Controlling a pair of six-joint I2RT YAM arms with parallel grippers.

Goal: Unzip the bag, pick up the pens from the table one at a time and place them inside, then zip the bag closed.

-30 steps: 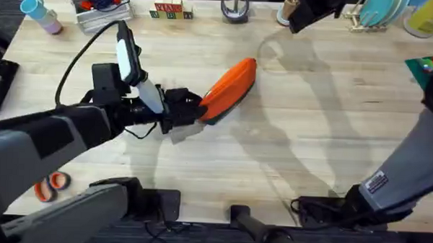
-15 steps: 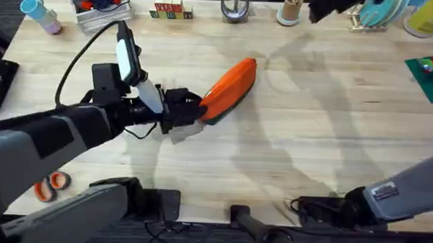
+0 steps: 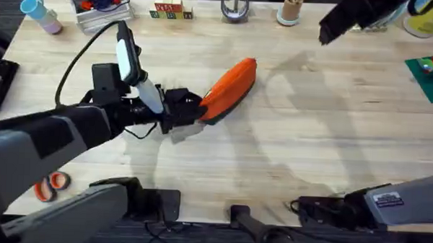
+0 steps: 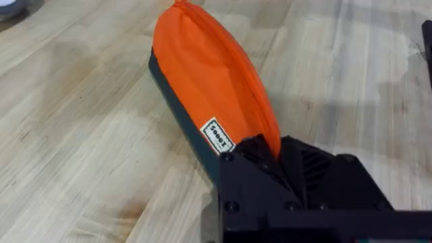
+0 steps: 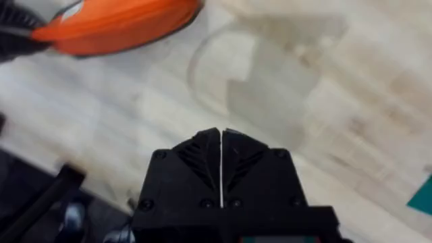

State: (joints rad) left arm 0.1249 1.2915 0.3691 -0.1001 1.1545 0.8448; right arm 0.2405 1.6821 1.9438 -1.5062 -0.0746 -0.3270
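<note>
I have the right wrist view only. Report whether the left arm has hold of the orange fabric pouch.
Observer: Yes, the left gripper is shut on one end of the orange fabric pouch lying on the light wooden table.
Operator: Say where my right gripper sits.
Observer: Overhead, the right gripper hangs raised over the table's far right part, apart from the pouch.
Operator: Describe the pouch beside the left gripper.
Observer: A small white label sits there, above the dark navy underside.
</note>
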